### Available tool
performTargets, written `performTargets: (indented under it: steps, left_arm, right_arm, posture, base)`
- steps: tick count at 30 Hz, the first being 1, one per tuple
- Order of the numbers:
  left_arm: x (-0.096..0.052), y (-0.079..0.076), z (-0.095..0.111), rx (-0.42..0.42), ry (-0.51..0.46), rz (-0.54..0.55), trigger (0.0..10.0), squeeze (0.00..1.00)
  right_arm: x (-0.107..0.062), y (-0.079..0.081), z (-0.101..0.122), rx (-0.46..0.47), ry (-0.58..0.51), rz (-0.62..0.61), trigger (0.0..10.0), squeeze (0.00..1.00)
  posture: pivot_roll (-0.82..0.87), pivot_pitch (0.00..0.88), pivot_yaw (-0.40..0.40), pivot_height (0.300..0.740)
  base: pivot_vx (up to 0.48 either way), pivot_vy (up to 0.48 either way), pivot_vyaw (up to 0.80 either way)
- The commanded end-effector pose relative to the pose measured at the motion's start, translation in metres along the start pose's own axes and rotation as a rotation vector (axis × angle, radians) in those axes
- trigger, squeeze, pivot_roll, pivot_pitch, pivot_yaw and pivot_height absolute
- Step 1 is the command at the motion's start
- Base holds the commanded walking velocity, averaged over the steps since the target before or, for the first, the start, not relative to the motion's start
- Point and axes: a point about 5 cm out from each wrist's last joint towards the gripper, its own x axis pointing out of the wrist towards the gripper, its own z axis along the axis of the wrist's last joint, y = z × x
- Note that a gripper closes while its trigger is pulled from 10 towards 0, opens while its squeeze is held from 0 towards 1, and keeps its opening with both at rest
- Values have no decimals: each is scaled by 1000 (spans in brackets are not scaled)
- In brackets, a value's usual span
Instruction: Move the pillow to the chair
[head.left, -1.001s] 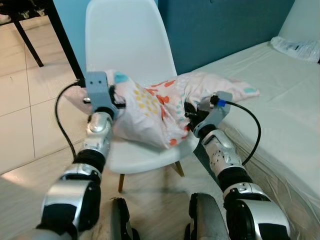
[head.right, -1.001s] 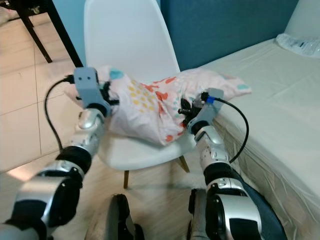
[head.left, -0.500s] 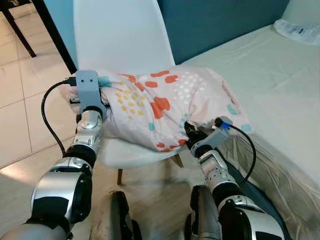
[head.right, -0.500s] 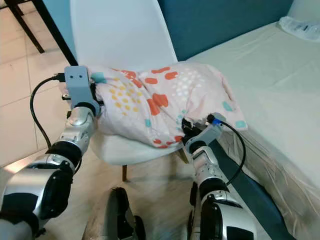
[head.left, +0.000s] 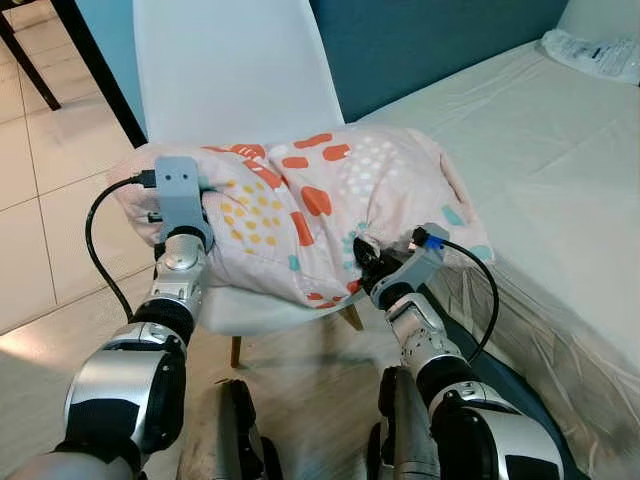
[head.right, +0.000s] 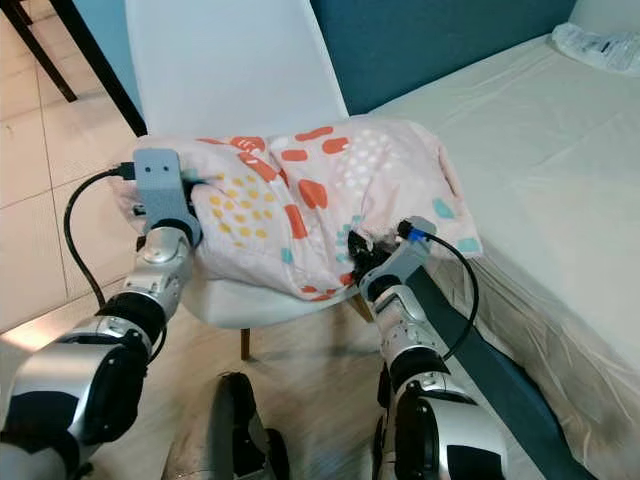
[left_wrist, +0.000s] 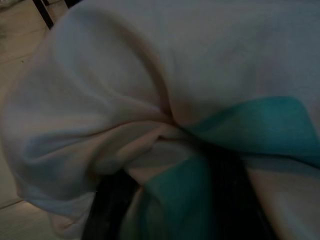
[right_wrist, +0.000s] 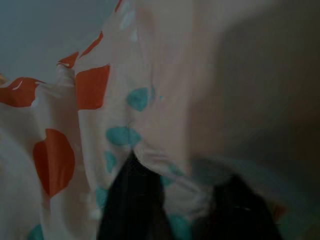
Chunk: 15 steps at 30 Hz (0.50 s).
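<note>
The pale pink pillow with orange, yellow and teal spots (head.left: 320, 215) lies across the seat of the white plastic chair (head.left: 232, 75), beside the bed (head.left: 560, 170). The left gripper (left_wrist: 165, 190) and right gripper (right_wrist: 175, 200) each pinch its fabric between 2 black fingers.

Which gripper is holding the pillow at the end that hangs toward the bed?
The right gripper. It pinches the pillow at its front edge on the bed side; the left gripper holds the end over the floor side.
</note>
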Motion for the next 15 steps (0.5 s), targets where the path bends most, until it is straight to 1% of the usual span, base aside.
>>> performTargets:
  steps: [1, 4, 8, 9, 10, 12, 13, 15]
  left_arm:
    - [-2, -4, -6, 12, 40, -16, 10000, 1000]
    - [-1, -2, -5, 35, 39, -1, 10000, 1000]
    - [2, 8, -1, 122, 27, 43, 10000, 1000]
    - [2, 8, -1, 122, 27, 43, 10000, 1000]
    - [3, 16, 0, 144, 27, 73, 10000, 1000]
    - [3, 16, 0, 144, 27, 73, 10000, 1000]
    - [5, 30, 2, 197, 18, 129, 10000, 1000]
    - [5, 42, 4, 251, 8, 178, 10000, 1000]
  right_arm:
    - [1, 2, -2, -23, 10, 6, 10000, 1000]
    - [1, -1, 5, -44, -11, -8, 10000, 1000]
    - [0, -7, 15, -90, -45, -23, 10000, 1000]
    - [0, -7, 15, -90, -45, -23, 10000, 1000]
    - [-2, -10, 20, -107, -59, -30, 10000, 1000]
    - [-2, -10, 20, -107, -59, -30, 10000, 1000]
    - [-4, -15, 29, -118, -101, -40, 10000, 1000]
    - [-7, -20, 37, -124, -140, -45, 10000, 1000]
  posture:
    - [-66, 344, 54, 586]
    - [-70, 336, 57, 586]
    - [-72, 334, 61, 586]
    - [-72, 334, 61, 586]
    - [-73, 323, 62, 586]
    - [-73, 323, 62, 586]
    - [-74, 320, 65, 586]
    - [-70, 308, 63, 586]
  base:
    - [0, 0, 0]
    - [0, 0, 0]
    - [0, 0, 0]
    - [0, 0, 0]
    - [0, 0, 0]
    - [0, 0, 0]
    - [0, 0, 0]
    - [0, 0, 0]
